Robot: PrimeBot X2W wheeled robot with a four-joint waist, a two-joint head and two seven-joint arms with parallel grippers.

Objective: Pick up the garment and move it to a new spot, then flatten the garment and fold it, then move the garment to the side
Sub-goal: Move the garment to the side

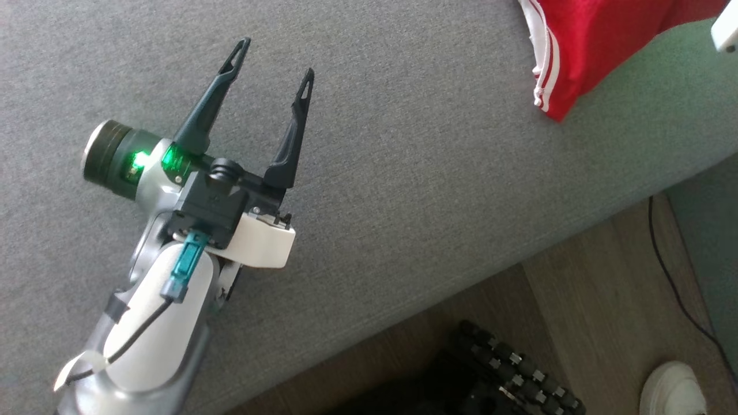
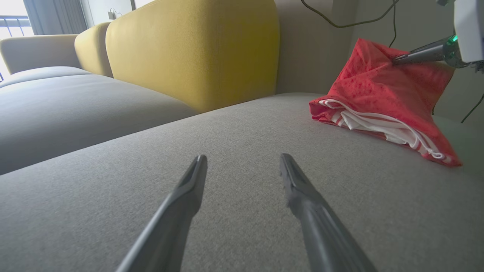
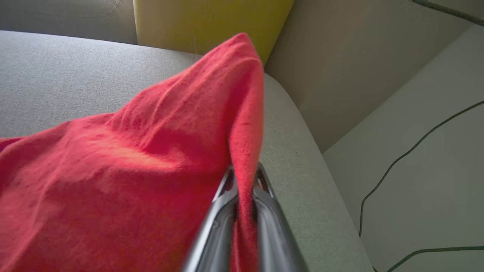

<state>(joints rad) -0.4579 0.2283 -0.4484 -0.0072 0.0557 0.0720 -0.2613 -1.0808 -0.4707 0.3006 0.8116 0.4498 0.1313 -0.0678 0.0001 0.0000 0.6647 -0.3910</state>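
The garment (image 1: 594,40) is red with white stripes along its hem and lies at the far right of the grey sofa seat (image 1: 403,144). In the left wrist view the garment (image 2: 382,94) is pulled up into a peak, its lower folds resting on the seat. My right gripper (image 3: 244,177) is shut on a fold of the garment (image 3: 132,158), which drapes down to the left. My left gripper (image 1: 274,60) hovers open over bare cushion well to the left of the garment, nothing between its fingers (image 2: 189,189).
Yellow back cushions (image 2: 196,49) stand behind the seat. The seat's front edge runs diagonally, with wooden floor (image 1: 576,311) below it. On the floor are a dark studded object (image 1: 507,369), a black cable (image 1: 674,282) and a person's white shoe (image 1: 674,392).
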